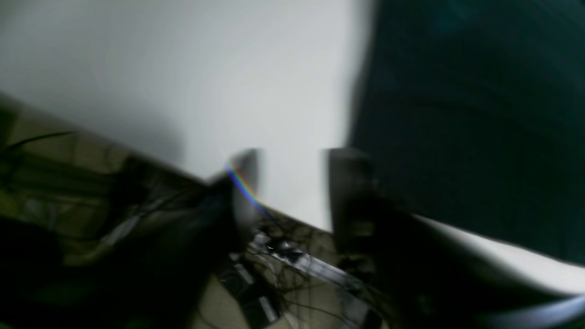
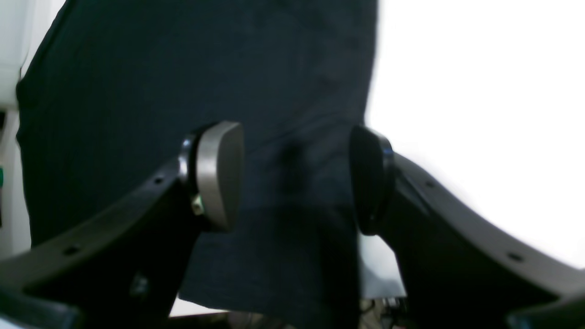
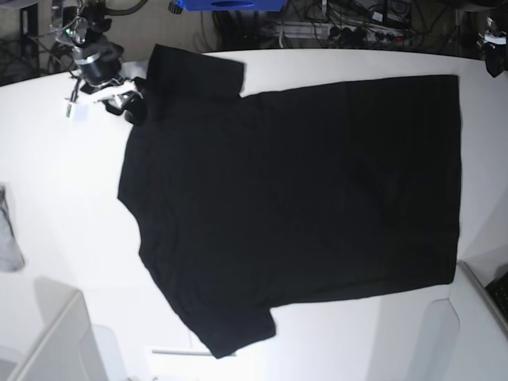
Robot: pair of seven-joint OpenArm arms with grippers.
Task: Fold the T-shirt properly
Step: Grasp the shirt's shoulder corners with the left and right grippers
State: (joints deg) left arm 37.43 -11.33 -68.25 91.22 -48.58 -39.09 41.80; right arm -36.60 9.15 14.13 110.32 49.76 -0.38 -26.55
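Blurring hides the left gripper (image 1: 292, 183) (apparently open) beside the T-shirt (image 1: 466, 119).

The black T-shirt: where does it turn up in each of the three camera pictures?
Left wrist: the black T-shirt fills the right side, blurred.
Right wrist: it fills the left and middle, behind the open right gripper.
Base: it lies spread flat across the middle.
Shared landmark: the white table, beside the shirt in all three.
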